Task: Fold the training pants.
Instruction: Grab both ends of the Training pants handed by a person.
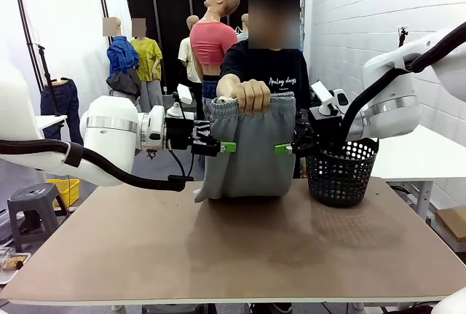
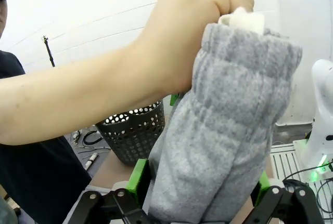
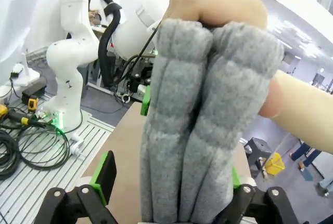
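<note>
A person's hand (image 1: 251, 95) grips the bunched waistband of the light grey training pants (image 1: 247, 146), which hang folded down to the table (image 1: 218, 256). My left gripper (image 1: 222, 146) is at the pants' left edge and my right gripper (image 1: 287, 148) is at their right edge. In the left wrist view the pants (image 2: 229, 120) fill the gap between the spread green pads (image 2: 138, 178) of the left gripper (image 2: 200, 195). In the right wrist view the pants (image 3: 203, 130) likewise stand between the wide-apart pads (image 3: 104, 174) of the right gripper (image 3: 169, 195). Both grippers are open around the fabric.
A black perforated basket (image 1: 341, 172) stands on the table's far right, just behind my right gripper, and is also seen as the basket (image 2: 132, 130). The person stands at the far edge. A white table (image 1: 422, 154) lies to the right.
</note>
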`<state>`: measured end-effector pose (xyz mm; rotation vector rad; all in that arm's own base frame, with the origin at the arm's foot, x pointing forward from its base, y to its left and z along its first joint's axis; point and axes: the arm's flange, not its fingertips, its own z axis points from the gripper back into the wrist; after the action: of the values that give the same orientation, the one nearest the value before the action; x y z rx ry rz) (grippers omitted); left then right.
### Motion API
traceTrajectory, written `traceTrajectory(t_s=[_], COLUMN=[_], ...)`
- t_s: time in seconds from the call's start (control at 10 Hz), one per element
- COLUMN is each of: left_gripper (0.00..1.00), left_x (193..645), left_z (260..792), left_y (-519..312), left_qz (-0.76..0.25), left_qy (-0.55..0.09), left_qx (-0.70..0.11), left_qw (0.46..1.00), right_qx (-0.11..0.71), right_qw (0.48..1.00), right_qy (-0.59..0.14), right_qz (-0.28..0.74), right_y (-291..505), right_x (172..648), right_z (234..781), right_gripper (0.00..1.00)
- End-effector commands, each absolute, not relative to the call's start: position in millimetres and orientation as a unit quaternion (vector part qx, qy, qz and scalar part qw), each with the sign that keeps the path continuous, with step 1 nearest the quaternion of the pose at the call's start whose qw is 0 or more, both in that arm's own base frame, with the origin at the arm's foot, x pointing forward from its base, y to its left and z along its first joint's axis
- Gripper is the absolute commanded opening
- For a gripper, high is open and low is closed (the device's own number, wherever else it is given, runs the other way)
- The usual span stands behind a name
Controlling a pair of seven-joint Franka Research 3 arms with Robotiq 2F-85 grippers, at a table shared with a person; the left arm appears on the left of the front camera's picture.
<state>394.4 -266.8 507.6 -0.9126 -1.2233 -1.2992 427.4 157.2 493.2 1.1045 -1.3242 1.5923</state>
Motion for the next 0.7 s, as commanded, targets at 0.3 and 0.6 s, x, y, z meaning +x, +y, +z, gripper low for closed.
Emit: traceTrajectory(t_s=[0.3,0.6], left_gripper=[0.17,0.00], left_x=[391.5,389.9], left_z=[505.9,506.1], left_y=[-263.4,-259.5], left_qz=[-0.532,-0.523], left_qy=[-0.527,-0.535], left_qx=[-0.408,-0.425], left_qw=[0.522,0.510], right_qx=[0.473,0.484], right_qw=[0.414,0.425], right_qy=[-0.506,-0.495], right_qz=[0.591,0.583], right_y=[160.7,160.9], right_x=[435.4,436.0], right_z=[500.1,500.0], right_gripper=[0.05,0.00])
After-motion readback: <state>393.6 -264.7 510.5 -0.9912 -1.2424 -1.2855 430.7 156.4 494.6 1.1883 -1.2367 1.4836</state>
